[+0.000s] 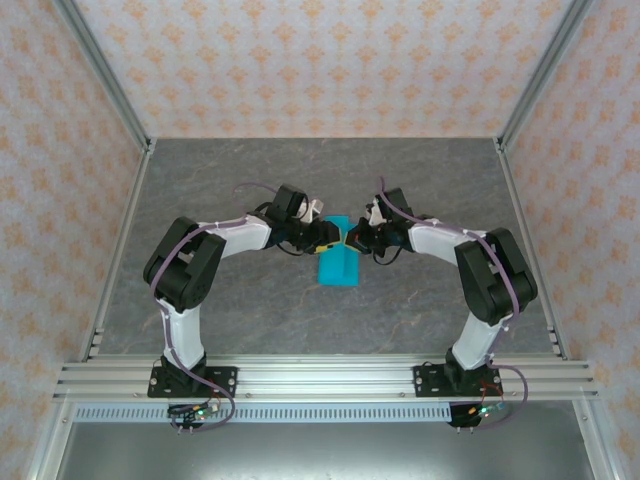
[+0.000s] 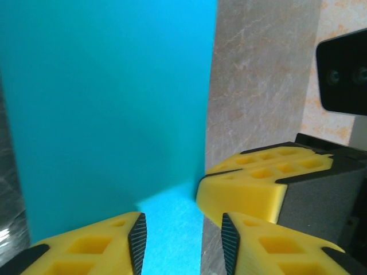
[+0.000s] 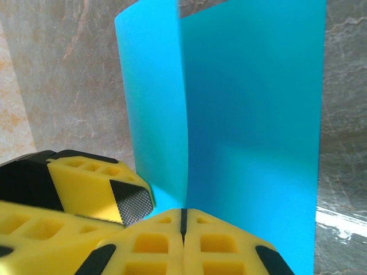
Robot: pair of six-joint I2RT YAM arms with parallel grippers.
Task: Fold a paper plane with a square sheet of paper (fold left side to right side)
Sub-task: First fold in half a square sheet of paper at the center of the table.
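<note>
The square sheet of paper (image 1: 338,264) is bright cyan and lies at the table's middle, bent along a vertical fold with one half lifted. In the right wrist view the sheet of paper (image 3: 252,114) shows two layers that meet right at my right gripper (image 3: 183,214), which is shut on its far half. My left gripper (image 2: 183,229) is open, and a lit strip of the sheet of paper (image 2: 109,97) runs between its fingers (image 2: 92,246) without being pinched. Both grippers meet over the sheet's far half, the left gripper (image 1: 326,238) almost touching the right gripper (image 1: 356,240).
The grey marbled table (image 1: 250,180) has free room on every side of the paper. Patterned walls (image 1: 320,60) with metal frame posts close off the back and sides. An aluminium rail (image 1: 320,378) carries the arm bases at the near edge.
</note>
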